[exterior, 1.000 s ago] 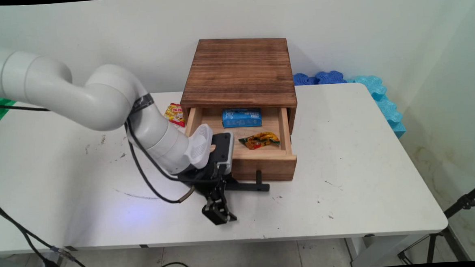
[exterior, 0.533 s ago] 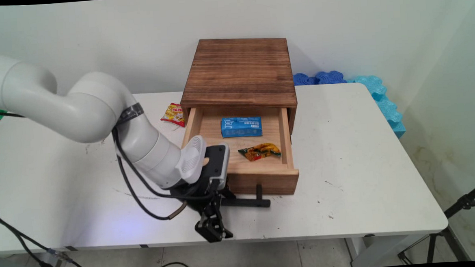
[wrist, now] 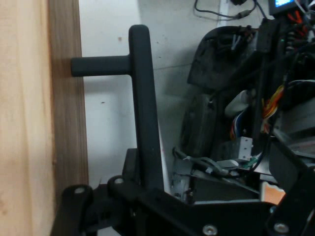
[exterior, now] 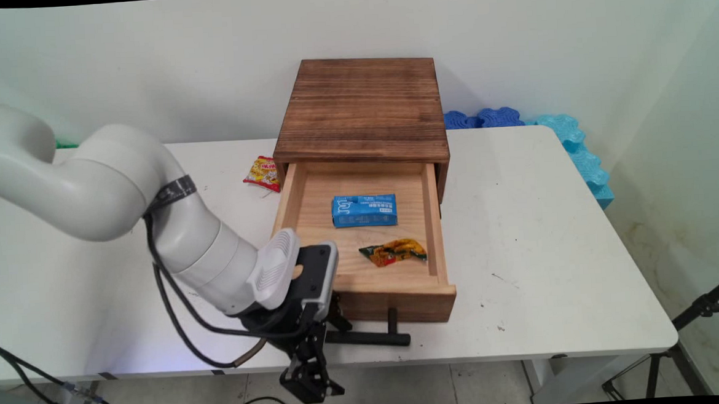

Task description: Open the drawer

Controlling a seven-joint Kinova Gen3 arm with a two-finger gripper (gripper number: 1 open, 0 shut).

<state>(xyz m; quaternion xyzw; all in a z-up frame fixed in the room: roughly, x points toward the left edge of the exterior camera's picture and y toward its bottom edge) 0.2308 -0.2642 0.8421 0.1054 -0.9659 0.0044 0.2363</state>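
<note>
A dark wooden box [exterior: 364, 106] stands at the back of the white table [exterior: 552, 247]. Its light wooden drawer [exterior: 395, 302] is pulled far out toward the near edge. In the drawer lie a blue packet [exterior: 364, 210] and an orange-green snack wrapper [exterior: 393, 252]. My gripper [exterior: 331, 337] is open around the left end of the drawer's black bar handle [exterior: 370, 338], close to the table's front edge. In the hand view the handle [wrist: 143, 98] runs down into the gripper [wrist: 147, 186], with the drawer front [wrist: 66, 108] to its left.
A red-yellow snack packet [exterior: 262, 172] lies on the table left of the box. Blue foam pieces [exterior: 484, 118] and cyan ones [exterior: 581, 153] sit off the back right corner. A black tripod [exterior: 700, 310] stands at the lower right. Black cables [exterior: 181, 322] hang from the arm.
The gripper has moved toward the table's near edge with the handle in it, and the drawer has slid further out of the box with the packet and wrapper inside.
</note>
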